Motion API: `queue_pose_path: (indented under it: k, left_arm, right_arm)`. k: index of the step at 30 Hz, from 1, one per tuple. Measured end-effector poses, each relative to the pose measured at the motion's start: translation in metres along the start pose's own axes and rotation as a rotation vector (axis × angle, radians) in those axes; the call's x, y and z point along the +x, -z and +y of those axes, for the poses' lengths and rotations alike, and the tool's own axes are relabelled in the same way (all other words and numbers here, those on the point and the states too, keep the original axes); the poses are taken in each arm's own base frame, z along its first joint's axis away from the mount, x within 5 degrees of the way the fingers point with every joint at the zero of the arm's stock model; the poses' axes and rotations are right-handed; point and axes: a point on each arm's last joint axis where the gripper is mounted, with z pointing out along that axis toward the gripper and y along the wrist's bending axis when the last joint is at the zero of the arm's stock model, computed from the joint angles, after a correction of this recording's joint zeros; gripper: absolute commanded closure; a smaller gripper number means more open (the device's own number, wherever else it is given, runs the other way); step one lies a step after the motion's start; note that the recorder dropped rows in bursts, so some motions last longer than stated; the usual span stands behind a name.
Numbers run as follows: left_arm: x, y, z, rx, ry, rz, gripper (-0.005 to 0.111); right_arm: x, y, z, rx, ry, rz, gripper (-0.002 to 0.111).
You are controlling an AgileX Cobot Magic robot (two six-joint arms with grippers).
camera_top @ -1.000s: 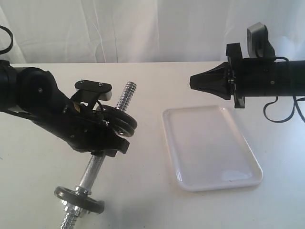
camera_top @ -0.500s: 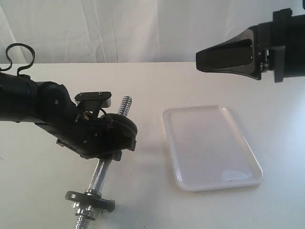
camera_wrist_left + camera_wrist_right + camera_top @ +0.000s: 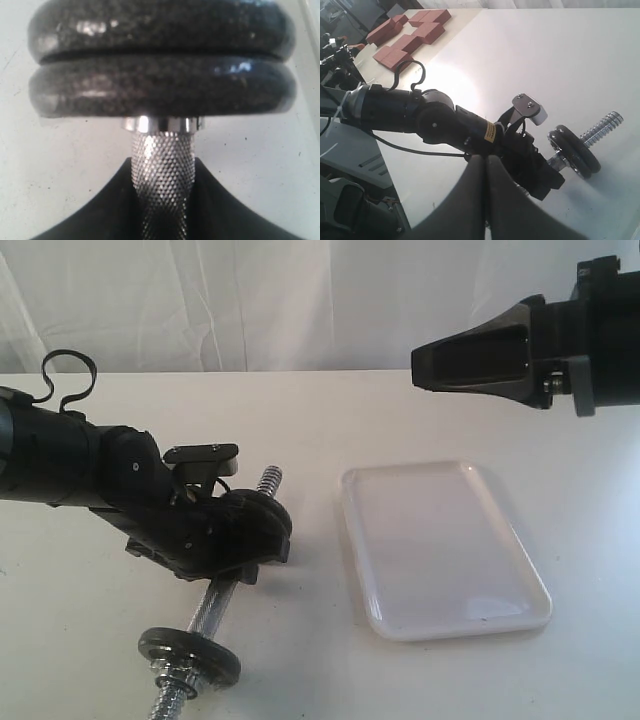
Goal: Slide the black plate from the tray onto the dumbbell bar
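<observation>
The left hand [image 3: 243, 543] squeezes one bar [image 3: 211, 604] with three black plates [image 3: 160, 30]. The right hand [image 3: 418, 367] is closed, empty, near one tray [image 3: 372, 620].

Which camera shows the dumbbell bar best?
The exterior view: the dumbbell bar shows along most of its length. The left wrist view shows only its knurled middle; the right wrist view mainly one threaded end.

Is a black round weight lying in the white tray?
No, the white glossy rectangular plastic tray holds nothing; two matte-black round discs sit together on the chrome dumbbell bar.
</observation>
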Motion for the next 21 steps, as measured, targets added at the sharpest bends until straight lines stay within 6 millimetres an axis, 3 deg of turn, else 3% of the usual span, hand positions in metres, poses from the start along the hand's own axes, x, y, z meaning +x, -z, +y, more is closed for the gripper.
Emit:
queue_pose_path:
  k: [19, 21]
  left_arm:
    - [0.0008, 0.0003, -0.0003, 0.0, -0.002, 0.015, 0.106]
    - [0.0008, 0.0003, -0.0002, -0.001, -0.004, 0.015, 0.101]
  right_arm:
    - [-0.0001, 0.0, -0.0002, 0.002, 0.0, -0.001, 0.108]
    - [0.0003, -0.0011, 0.0011, -0.005, 0.002, 0.003, 0.108]
